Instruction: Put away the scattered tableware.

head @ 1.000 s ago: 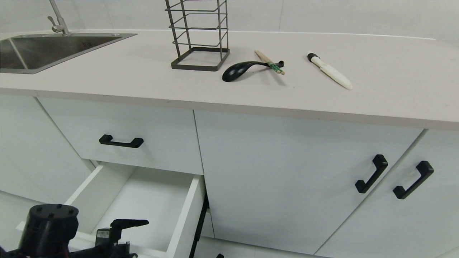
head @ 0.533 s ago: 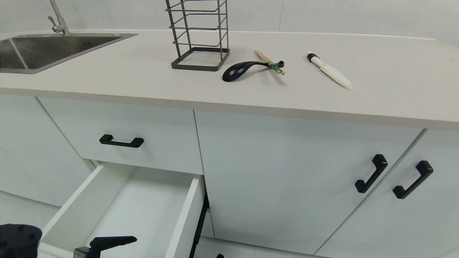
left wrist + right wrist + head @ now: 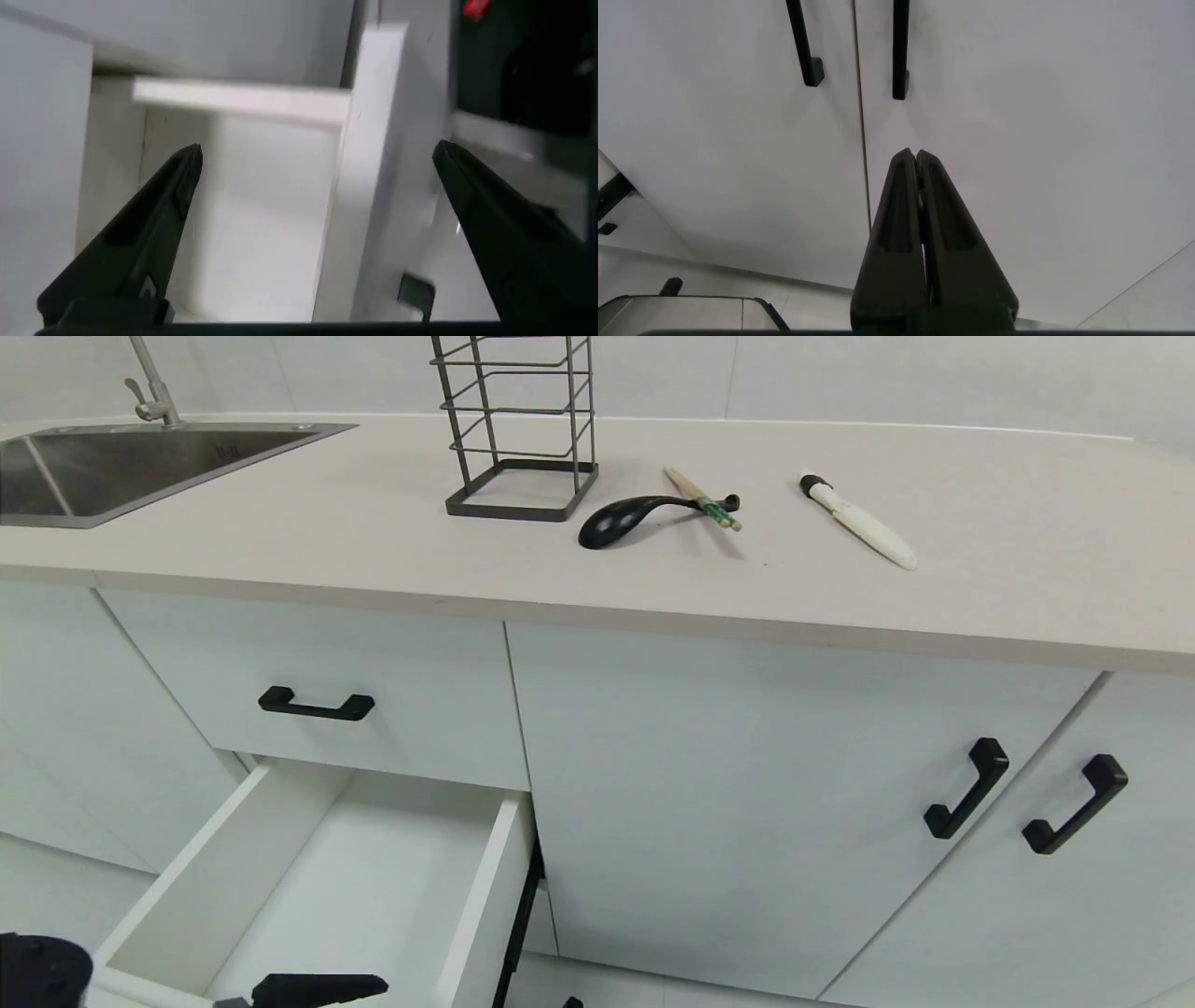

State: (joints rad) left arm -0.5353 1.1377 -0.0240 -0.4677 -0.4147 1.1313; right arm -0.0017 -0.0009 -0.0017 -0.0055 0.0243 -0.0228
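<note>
The black spoon point(image 3: 616, 521), chopsticks point(image 3: 702, 498) and white knife point(image 3: 857, 520) lie on the countertop point(image 3: 280, 541), right of the wire rack point(image 3: 523, 429); none is put away yet. The lower drawer point(image 3: 373, 877) stands open. The left gripper point(image 3: 318, 154) gapes wide over it, and the right gripper point(image 3: 917, 159) is closed and empty, facing the cabinet doors point(image 3: 738, 168).

Spoon point(image 3: 611, 523) touching chopsticks point(image 3: 695, 490) on countertop point(image 3: 280, 551), between rack point(image 3: 509, 511) and knife point(image 3: 859, 522); drawer point(image 3: 481, 896) below, left.

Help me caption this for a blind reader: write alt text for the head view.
A black spoon, chopsticks and a white utensil lie scattered on a kitchen counter beside a wire rack, with a sink at far left. Below the counter, one white drawer stands pulled open.
</note>
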